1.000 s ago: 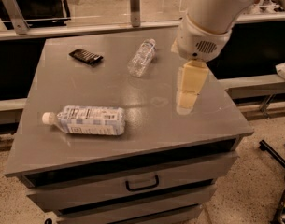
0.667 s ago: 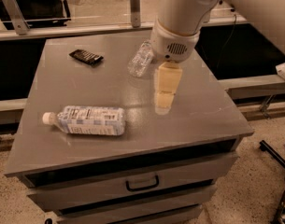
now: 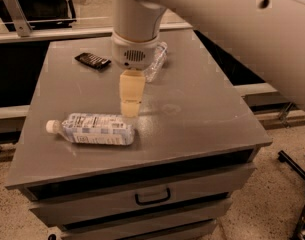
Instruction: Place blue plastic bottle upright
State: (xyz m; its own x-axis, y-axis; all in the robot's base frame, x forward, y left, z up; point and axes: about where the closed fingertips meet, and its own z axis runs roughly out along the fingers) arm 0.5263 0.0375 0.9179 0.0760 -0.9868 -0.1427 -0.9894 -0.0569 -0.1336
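Note:
The blue plastic bottle [image 3: 94,129] lies on its side near the front left of the grey cabinet top [image 3: 202,114], its white cap pointing left. My gripper [image 3: 130,108] hangs from the white arm, its pale yellowish fingers pointing down just above and behind the bottle's right end. It holds nothing. The smaller clear bottle [image 3: 156,61] lies on its side behind the wrist, partly hidden by it.
A small dark flat object [image 3: 93,60] lies at the back left of the top. The cabinet has drawers [image 3: 152,196] at the front. A metal rail and glass panels run behind it. The floor lies to the right.
The arm and gripper have swept left across the cabinet top, from its right side to just behind the blue bottle's right end. The bottles have not moved.

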